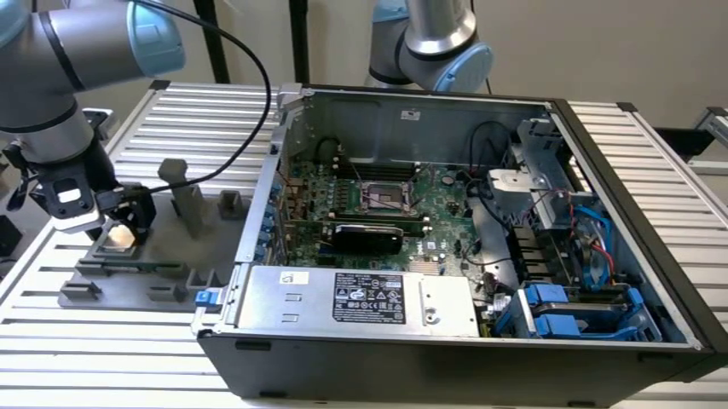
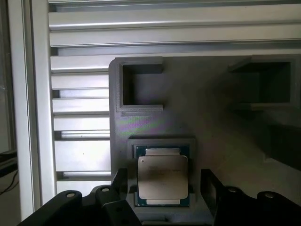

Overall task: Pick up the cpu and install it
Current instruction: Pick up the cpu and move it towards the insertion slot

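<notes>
1. The grey jointed robot arm with pale blue caps (image 1: 57,60) runs off the exterior view's top and left edges, so its base is unseen.
2. A second grey arm with a pale blue joint (image 1: 438,43) is cut by the top edge.
3. The small square cpu with a pale silver metal top (image 1: 118,237) is partly covered there by the black gripper (image 1: 118,223).
4. In the wrist view, the gripper (image 2: 163,182) has black fingers (image 2: 212,187) that run past the picture's edge.
5. Print on the cpu (image 2: 163,175) is too faint to read.
6. The grey plastic fixture block (image 2: 225,141) is cut off at one side.
7. The black-and-white label (image 1: 370,298) on the silver power supply (image 1: 273,298) is too small to read.
</notes>
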`<state>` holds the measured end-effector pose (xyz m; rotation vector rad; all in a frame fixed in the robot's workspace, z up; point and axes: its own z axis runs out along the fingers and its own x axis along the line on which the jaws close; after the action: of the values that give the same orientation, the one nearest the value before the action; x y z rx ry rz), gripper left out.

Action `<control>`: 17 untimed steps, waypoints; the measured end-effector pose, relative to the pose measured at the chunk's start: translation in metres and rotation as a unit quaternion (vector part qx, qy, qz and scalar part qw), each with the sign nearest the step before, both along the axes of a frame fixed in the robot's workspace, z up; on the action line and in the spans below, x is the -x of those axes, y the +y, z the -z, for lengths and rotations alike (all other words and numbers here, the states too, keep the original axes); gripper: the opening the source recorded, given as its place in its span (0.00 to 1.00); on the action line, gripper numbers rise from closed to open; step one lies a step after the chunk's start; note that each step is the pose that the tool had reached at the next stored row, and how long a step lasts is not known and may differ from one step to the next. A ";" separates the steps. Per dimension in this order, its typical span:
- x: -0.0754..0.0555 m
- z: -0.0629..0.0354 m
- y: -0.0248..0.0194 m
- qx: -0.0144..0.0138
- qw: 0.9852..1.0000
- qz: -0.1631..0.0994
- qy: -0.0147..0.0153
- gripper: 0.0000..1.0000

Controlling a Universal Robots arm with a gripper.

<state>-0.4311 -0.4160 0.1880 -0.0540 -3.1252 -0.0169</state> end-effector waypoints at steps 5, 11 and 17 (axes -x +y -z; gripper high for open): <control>0.001 0.0008 0.0002 0.000 1.000 -0.003 -0.001 0.73; 0.001 0.0017 0.0017 0.000 1.000 -0.008 -0.001 0.73; 0.002 0.0028 0.0026 -0.001 1.000 -0.009 -0.001 0.73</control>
<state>-0.4330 -0.4134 0.1851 -0.0252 -3.1275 -0.0212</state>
